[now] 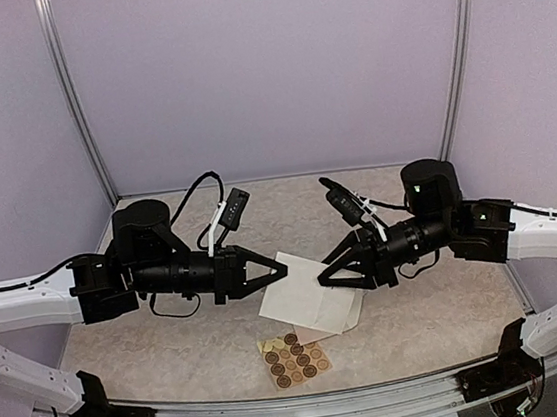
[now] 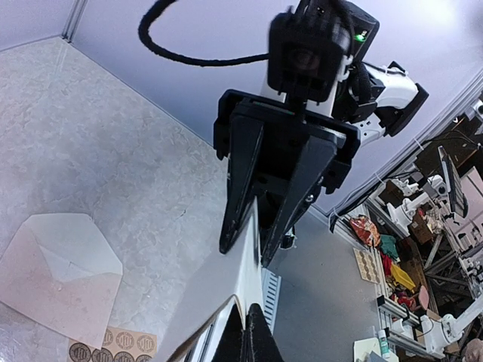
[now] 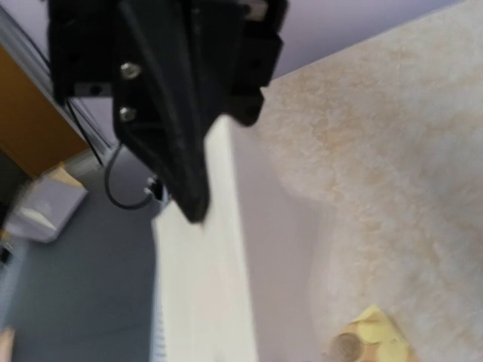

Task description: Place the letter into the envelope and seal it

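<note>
Lying flat on the table (image 1: 173, 346) with its pointed flap open, the envelope (image 2: 60, 275) is seen unfilled. Above and beside it the letter (image 1: 300, 266) is held in the air, pinched at one edge by the left gripper (image 1: 284, 271), with the right gripper (image 1: 321, 280) closing on the opposite edge. Insertion and sealing are judged still to be done. The sticker sheet (image 1: 296, 357) is left untouched nearby.

Letter (image 1: 302, 284) smooth white paper; envelope (image 2: 64, 290) matt pale tan paper; sticker sheet (image 1: 296, 359) tan paper; table (image 1: 164, 347) mottled beige, matt; left gripper (image 1: 284, 271), right gripper (image 1: 321, 280) matt black plastic.
</note>
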Controlling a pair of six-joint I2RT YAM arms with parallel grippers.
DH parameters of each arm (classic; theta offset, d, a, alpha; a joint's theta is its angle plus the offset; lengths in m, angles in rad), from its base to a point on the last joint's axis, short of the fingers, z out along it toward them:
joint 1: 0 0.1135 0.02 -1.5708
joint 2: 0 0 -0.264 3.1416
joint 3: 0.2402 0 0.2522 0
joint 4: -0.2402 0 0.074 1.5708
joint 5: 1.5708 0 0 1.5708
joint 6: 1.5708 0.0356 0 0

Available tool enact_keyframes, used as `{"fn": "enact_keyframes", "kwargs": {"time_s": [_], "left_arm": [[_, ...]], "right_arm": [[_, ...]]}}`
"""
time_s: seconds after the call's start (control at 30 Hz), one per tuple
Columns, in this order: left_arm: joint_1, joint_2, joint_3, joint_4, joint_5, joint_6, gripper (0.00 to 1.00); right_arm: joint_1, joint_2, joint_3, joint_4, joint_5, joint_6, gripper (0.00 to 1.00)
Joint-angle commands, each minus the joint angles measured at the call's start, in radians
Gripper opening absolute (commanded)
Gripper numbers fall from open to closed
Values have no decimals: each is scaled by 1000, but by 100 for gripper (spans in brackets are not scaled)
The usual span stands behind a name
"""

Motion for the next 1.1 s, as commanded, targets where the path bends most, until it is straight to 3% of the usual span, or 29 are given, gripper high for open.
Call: {"fn": "enact_keyframes", "kwargs": {"time_s": [0.0,0.03,0.07,0.13,0.27,0.37,0.6,0.7,0.77,0.97,1.07], "left_arm": [[-5,-19,17,7,-9,24,0],[-5,-21,18,-4,-21,27,1],[-3,-22,20,-16,-33,30,8],[0,-32,25,-49,-63,41,36],[9,-73,51,-166,-203,90,64],[8,-84,96,-263,-264,137,72],[-23,30,198,-367,-145,219,78],[-41,71,218,-368,-77,239,76],[-48,90,230,-373,-53,247,68],[-51,117,238,-373,-29,256,18],[-52,108,220,-355,-33,245,0]], "right_arm": [[10,-15,-28,19,-16,8,11],[10,-16,-29,18,-19,9,3],[9,-17,-27,12,-19,10,0],[9,-24,-24,-7,-7,4,0],[9,-24,-4,-83,14,-21,0],[10,1,16,-132,-23,-35,0],[11,26,37,-159,-109,-49,0],[10,33,50,-166,-119,-53,0],[11,37,57,-166,-128,-59,0],[11,55,81,-185,-125,-75,0],[10,46,79,-176,-55,-68,0]]}}
